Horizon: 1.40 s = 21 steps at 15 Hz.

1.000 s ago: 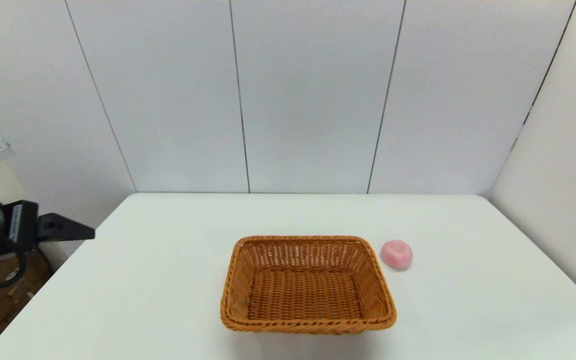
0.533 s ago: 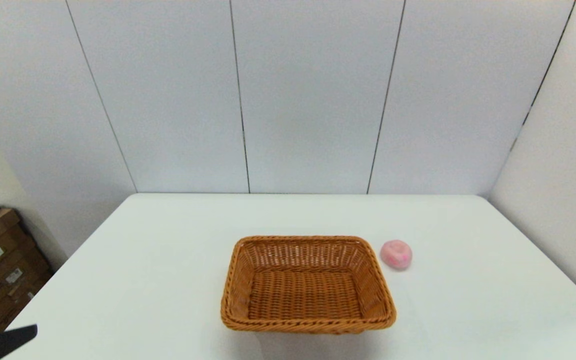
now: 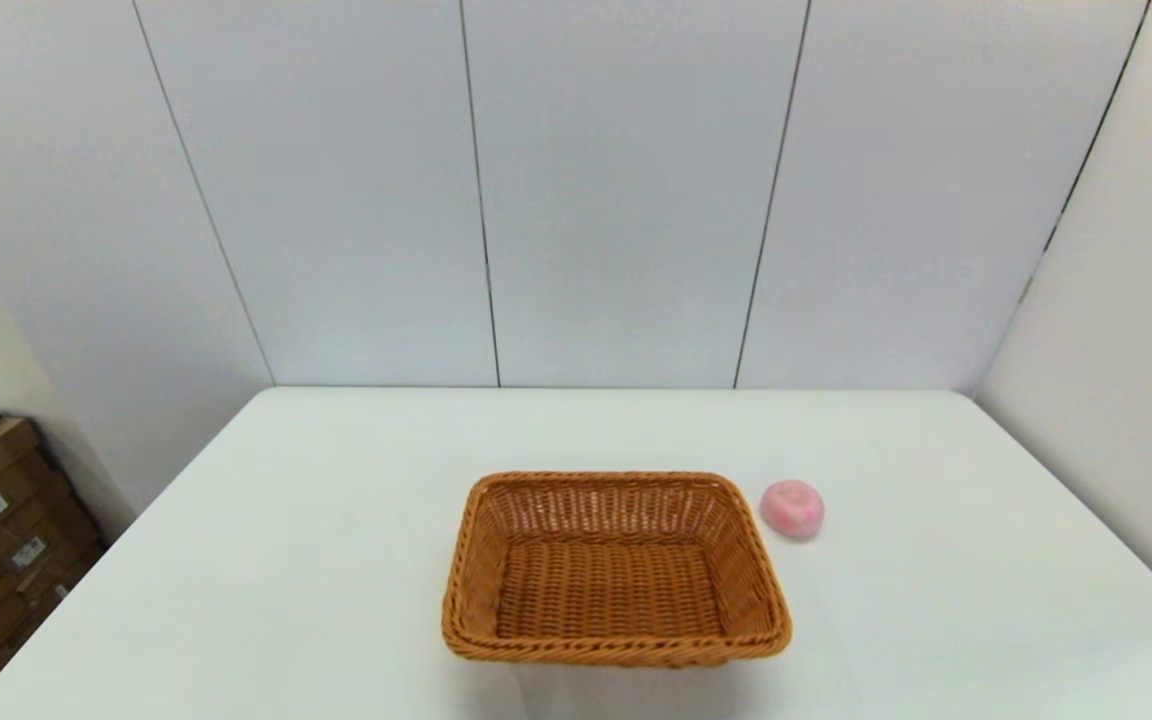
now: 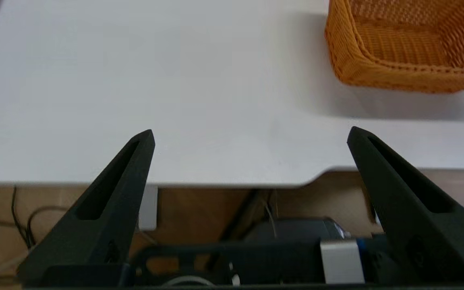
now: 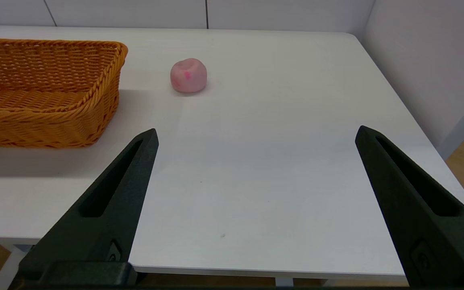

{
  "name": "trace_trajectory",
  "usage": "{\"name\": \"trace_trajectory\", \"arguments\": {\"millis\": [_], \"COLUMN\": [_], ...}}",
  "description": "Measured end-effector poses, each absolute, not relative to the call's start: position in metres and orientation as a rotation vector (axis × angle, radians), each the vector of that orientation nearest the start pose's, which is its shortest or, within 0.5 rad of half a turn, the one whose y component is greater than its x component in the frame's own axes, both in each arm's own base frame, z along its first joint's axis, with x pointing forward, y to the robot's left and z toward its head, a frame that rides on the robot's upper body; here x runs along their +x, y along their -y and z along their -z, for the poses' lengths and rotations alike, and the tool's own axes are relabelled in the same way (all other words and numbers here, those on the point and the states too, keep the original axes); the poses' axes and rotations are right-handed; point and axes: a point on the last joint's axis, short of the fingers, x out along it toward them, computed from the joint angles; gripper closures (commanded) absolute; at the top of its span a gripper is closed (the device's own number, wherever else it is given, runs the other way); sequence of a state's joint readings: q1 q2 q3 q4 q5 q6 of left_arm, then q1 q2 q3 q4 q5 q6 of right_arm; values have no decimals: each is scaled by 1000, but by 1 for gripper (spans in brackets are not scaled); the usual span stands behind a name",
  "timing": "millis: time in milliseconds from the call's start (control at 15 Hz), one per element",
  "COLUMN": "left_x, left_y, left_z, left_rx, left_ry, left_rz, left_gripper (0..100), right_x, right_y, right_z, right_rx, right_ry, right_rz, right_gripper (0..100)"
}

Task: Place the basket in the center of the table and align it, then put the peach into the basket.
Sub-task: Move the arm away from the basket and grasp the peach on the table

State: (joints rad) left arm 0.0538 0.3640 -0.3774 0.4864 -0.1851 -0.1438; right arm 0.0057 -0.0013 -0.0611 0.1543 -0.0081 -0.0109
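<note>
1. Basket (image 3: 616, 570) was found squared near the table (image 3: 336, 560) centre; the peach (image 3: 793, 508) lay just beside its right far corner, apart.
2. Right gripper (image 5: 256, 135) was held released at the near edge; left gripper (image 4: 250, 135) likewise, parked.
3. Advised: the peach should be straddled from above, closed on gently, and lifted clear of the braided rim.
4. Peach: matte pink, red-blotched, dimpled.
</note>
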Motion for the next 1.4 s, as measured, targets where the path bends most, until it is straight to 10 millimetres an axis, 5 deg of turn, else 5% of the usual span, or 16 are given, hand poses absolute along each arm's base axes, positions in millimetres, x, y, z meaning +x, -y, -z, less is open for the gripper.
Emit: {"name": "trace_trajectory", "arguments": {"millis": [667, 1400], "left_x": [-7, -23], "left_y": [1, -1], "left_z": [-92, -77], "left_rx": [-65, -50], "left_ry": [-275, -29], "left_rz": [-30, -15], "left_gripper": [0, 0], "right_x": [-28, -28], "right_y": [0, 1], "right_z": [-76, -76], "right_rx": [-8, 1], "right_ry": [-92, -90], "right_rz": [6, 12], "right_gripper": [0, 0]}}
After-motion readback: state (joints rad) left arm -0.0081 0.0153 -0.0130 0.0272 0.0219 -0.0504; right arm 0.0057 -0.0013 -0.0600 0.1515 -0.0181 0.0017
